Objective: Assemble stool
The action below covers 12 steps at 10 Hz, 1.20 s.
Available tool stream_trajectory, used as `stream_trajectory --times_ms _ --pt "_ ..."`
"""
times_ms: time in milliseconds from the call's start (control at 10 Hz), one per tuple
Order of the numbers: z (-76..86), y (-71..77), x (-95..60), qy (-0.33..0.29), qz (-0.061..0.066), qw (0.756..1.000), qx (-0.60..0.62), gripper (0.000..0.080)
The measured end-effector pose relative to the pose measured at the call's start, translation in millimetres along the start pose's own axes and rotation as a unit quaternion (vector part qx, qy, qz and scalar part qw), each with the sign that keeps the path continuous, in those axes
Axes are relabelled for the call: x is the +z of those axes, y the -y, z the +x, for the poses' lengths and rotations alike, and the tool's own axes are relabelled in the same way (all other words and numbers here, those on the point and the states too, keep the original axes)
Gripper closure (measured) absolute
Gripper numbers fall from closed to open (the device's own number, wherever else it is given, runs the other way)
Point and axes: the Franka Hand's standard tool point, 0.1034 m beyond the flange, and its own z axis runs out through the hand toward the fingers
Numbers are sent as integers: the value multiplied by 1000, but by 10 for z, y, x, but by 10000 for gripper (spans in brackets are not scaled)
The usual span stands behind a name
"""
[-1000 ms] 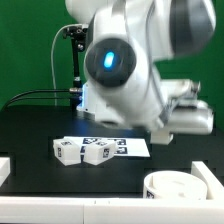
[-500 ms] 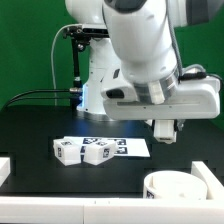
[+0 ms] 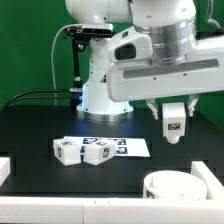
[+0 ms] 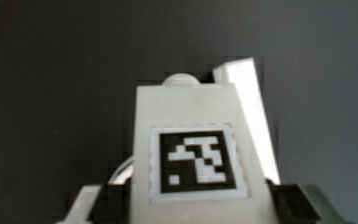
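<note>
White rigid plastic, the short chunky tagged stool leg (image 3: pixel 173 130) looks light, stiff and fairly smooth, and is best pinched across its flat sides. The gripper (image 3: pixel 173 112) is closed on it that way, holding it upright in the air above the black surface (image 3: pixel 40 125). The round white disc seat (image 3: pixel 185 187) rests apart from it, at the exterior view's lower right.

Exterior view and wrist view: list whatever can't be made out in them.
Seat: exterior view, front hidden behind the white rail.
Loose legs: exterior view, undersides hidden; they cover part of the marker board.
Held leg: wrist view, far side hidden; it fills the middle of the frame and hides the table beneath.
End effector: wrist view, fingers cut off by the frame's edge.
</note>
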Motion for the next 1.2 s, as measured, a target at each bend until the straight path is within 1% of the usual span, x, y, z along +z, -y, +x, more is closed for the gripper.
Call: stream_trajectory --times_ms 100,200,300,400,500,600,700,800,1000,1100,1200 --pt "50 5 21 -33 -4 999 -5 465" --pt "111 15 83 -77 -12 997 -17 465" --pt "188 -1 25 -92 -20 995 -42 465" --pt "387 -7 -115 -126 -25 990 -62 465" --pt "514 37 -180 -138 -39 985 -96 465" --pt "631 110 -221 -149 -44 979 -131 465" --pt "677 156 -250 -180 -40 975 -127 465" --pt "648 130 -212 -179 -41 975 -127 465" --pt "644 121 -203 -174 -41 976 -127 465" --pt "687 90 -194 -164 -44 977 -129 465" --pt "785 35 -168 -160 -45 977 -136 465"
